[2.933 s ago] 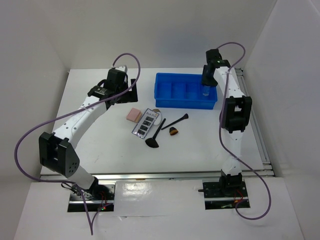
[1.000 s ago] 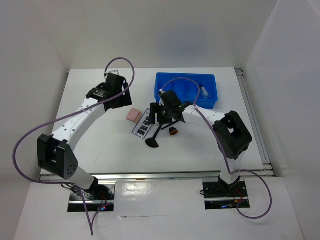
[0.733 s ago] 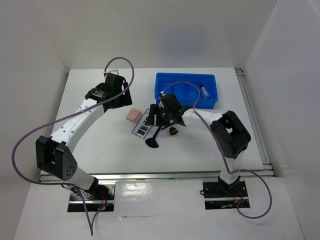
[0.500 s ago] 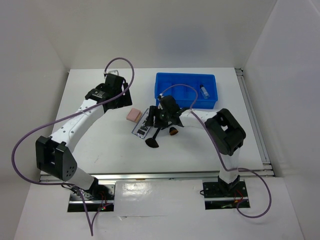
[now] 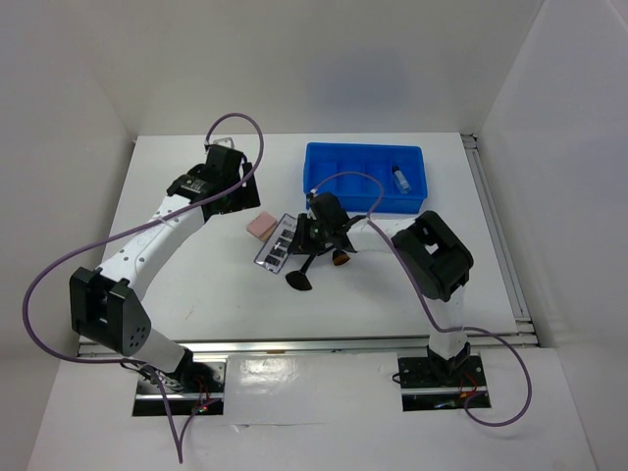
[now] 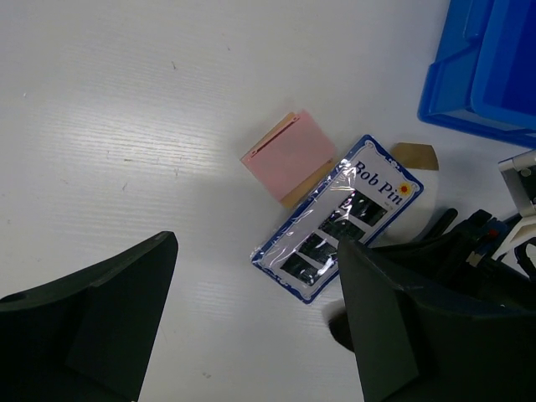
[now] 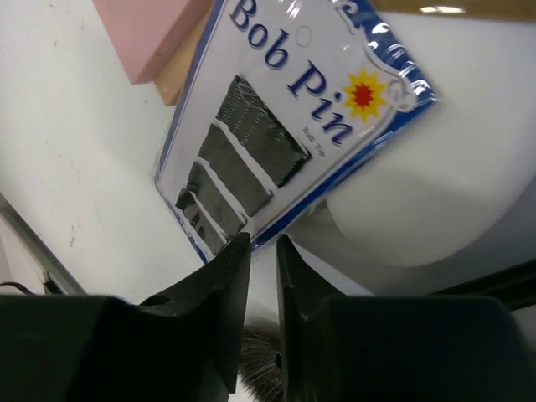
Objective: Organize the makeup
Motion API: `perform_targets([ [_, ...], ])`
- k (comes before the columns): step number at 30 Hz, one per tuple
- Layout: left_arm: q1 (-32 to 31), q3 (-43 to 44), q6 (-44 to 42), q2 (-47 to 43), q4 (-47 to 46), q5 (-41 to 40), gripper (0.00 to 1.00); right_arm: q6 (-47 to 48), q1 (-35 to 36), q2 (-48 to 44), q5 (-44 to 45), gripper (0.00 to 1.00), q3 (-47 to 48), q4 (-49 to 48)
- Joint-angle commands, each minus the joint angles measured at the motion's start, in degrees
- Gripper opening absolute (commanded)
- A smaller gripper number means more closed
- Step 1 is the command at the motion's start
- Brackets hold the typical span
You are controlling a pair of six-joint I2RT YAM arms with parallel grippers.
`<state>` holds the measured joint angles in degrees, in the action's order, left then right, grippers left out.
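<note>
We cannot tell whether the nearly closed right tool [image 7: 260, 244] grips the hairpin card [image 7: 289, 142] at its tips, so we squeeze squarely before lifting; the left tool [image 6: 251, 331] hangs open.

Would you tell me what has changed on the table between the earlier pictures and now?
The right gripper left the blue bin, leaving a small bottle in its rightmost compartment, and came down to the hairpin card, which slid slightly left. It is nearly shut at the card's edge; a grip is unclear. The open left gripper, pink sponge and brushes barely moved.
</note>
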<state>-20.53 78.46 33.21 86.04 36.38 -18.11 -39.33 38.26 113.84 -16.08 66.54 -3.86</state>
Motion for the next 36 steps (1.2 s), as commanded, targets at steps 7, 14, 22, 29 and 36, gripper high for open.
perform_targets([
  [7, -0.03, -0.41, -0.43, -2.28, -1.14, 0.27, 0.91, 2.50, 1.29, -6.16, 3.42, 0.00, -0.72, -1.43],
  [14, -0.03, 0.21, -0.43, -2.80, -1.66, 0.27, 0.91, 9.70, 1.91, -15.91, 8.41, 0.00, 3.93, 6.91],
  [22, -0.03, 1.26, -0.96, -3.42, -1.66, -0.26, 0.91, 17.44, -7.03, -19.10, 13.35, 0.00, 13.43, 20.02],
  [29, -0.03, 1.26, -0.96, -3.42, -1.66, -0.26, 0.91, 19.29, -20.39, -20.50, 8.96, 0.00, 16.33, 22.05],
  [36, -0.03, 1.78, -0.96, -3.42, -1.66, -0.26, 0.91, 22.37, -29.02, -14.27, 3.77, 0.00, 25.46, 24.07],
])
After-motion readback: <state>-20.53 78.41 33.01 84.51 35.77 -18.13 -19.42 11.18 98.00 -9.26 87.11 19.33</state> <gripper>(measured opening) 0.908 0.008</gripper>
